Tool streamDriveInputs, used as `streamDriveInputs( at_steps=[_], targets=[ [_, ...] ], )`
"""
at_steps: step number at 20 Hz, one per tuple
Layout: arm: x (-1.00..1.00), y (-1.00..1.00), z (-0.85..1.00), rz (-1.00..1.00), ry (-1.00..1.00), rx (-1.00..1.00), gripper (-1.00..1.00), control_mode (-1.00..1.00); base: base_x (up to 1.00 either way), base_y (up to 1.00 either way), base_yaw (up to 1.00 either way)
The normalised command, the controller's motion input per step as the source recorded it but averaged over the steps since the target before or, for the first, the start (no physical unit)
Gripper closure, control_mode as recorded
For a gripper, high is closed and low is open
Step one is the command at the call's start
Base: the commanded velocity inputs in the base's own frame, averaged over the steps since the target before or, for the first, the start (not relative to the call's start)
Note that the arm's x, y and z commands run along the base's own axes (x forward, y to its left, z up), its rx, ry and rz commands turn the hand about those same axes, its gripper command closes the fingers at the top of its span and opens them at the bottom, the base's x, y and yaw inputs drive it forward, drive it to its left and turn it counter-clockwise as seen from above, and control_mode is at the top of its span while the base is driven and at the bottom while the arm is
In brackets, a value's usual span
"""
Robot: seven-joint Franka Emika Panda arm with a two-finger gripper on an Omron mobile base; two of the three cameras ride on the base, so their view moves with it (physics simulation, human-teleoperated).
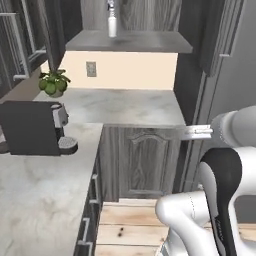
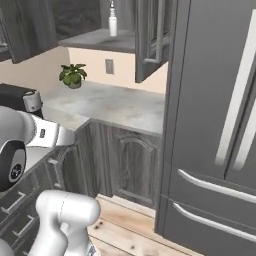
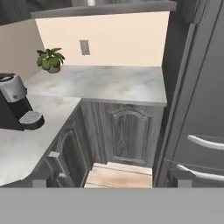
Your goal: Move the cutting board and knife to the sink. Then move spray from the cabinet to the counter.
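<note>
One white spray [image 1: 112,22] bottle is seen standing upright on the smooth grey shelf [image 1: 150,44] of the open wall cabinet [image 2: 150,40], near the shelf's middle in the left base view and toward its right end in the right base view; the tall dark cabinet door [image 2: 152,35] is swung outward beside it. Below the shelf, a pale marbled tabletop [image 1: 120,105] is shown running along a beige backsplash [image 1: 135,70]; a wall outlet [image 1: 91,69] is set into that backsplash. A small potted plant [image 1: 54,83] is placed at the tabletop's far left corner, well apart from the bottle above. A dark coffee machine [image 1: 32,128] is seen on the nearer stretch of the L-shaped tabletop, its silver head turned toward the corner. Arched-panel lower cabinets [image 1: 142,160] are shown under the tabletop, and a wooden plank floor [image 1: 130,225] lies in front of them. A tall grey fridge [image 2: 215,125] with long silver handles is seen at the right. The white arm [image 1: 215,200] is raised in the foreground, low and short of the tabletop; in the hand view the two dark fingertips [image 3: 39,183] are shown far apart at the bottom edge, so the jaws are spread fully wide and nothing is held between them.
</note>
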Motion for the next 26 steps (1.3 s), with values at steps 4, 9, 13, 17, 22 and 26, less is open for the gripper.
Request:
streamDriveInputs(
  at_steps=[4,9,13,17,22,26],
  targets=[
    [0.00,0.00,0.00,0.00,0.00,0.00,-1.00,1.00,0.70,0.00,0.27],
    [0.00,0.00,0.00,0.00,0.00,0.00,-1.00,1.00,0.74,0.00,0.09],
    [0.00,0.00,0.00,0.00,0.00,0.00,-1.00,1.00,0.86,0.42,-0.06],
    [0.00,0.00,0.00,0.00,0.00,0.00,-1.00,1.00,0.81,0.86,-0.21],
    [0.00,0.00,0.00,0.00,0.00,0.00,-1.00,1.00,0.63,0.19,-0.13],
    [0.00,0.00,0.00,0.00,0.00,0.00,-1.00,1.00,0.80,0.00,-0.02]
  ],
)
